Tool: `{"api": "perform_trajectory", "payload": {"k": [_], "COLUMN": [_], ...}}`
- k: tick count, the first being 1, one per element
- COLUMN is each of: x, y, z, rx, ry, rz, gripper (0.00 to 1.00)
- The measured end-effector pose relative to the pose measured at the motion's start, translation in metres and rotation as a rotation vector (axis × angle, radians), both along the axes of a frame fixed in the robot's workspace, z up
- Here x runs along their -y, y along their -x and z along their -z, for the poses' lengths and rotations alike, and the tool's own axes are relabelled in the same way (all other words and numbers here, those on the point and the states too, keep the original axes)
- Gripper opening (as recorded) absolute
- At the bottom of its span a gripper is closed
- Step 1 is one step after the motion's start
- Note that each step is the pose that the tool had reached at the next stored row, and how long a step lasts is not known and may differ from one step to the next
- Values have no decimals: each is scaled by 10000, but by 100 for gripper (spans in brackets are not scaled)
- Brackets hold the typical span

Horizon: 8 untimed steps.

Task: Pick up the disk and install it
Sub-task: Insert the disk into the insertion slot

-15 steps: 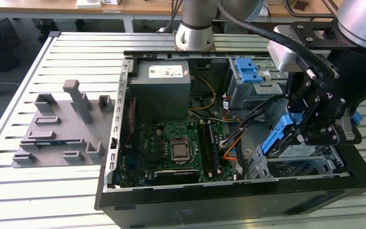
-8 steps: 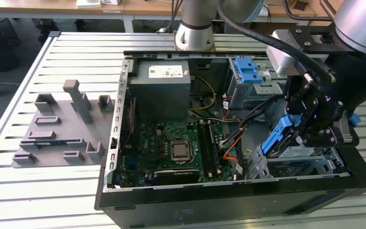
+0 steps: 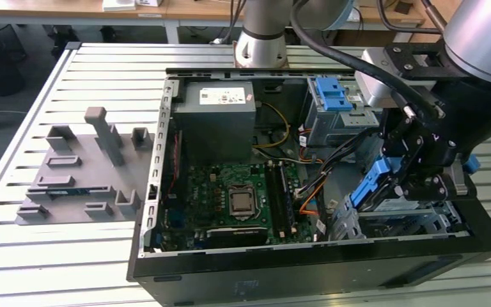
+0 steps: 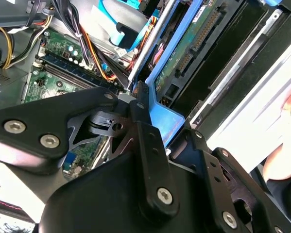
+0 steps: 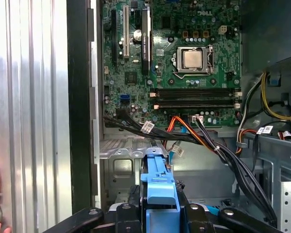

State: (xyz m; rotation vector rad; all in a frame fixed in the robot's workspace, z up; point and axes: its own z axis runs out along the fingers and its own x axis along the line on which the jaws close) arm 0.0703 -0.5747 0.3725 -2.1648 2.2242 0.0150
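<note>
The end effector [image 3: 408, 185] is part open around the disk [image 3: 367, 188], its black fingers [image 4: 147, 141] on either side of the end of the blue frame [image 5: 160, 187] that runs round the drive. The disk sits tilted, resting in the metal drive bay, inside the open computer case [image 3: 156, 192]. Directly beneath the end effector is the metal bay [image 5: 121, 165] at the case's corner, and a bundle of cables [image 5: 218, 145] crosses just beyond the disk's leading edge. The motherboard [image 3: 241, 198] lies further out past the cables. The power supply box [image 3: 215, 118] and a drive cage with a blue latch [image 3: 335, 105] sit well away from the end effector at the far end of the case, and a grey moulded tray [image 3: 84, 173] rests on the slatted surface [image 3: 58, 256] outside the case. In the second wrist view the drive's green circuit board [image 4: 194, 43] and connector strip face outward, bare. Judging by its metal body, the disk is probably dense, rigid and heavy for its size, and likely to suffer from knocks. The plastic frame probably flexes a little and may be smooth enough to slip. The frame's end tab or side rails look like the safest places to hold, keeping pressure off the board and connector, and a tilted hold may let the disk's weight lever against the fingers.
</note>
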Motion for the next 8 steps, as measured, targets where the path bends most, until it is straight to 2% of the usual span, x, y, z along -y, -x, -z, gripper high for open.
{"api": "perform_trajectory", "payload": {"k": [8], "x": [0], "y": [-1], "z": [2], "rx": [3], "ry": [-1], "rz": [0], "gripper": [36]}}
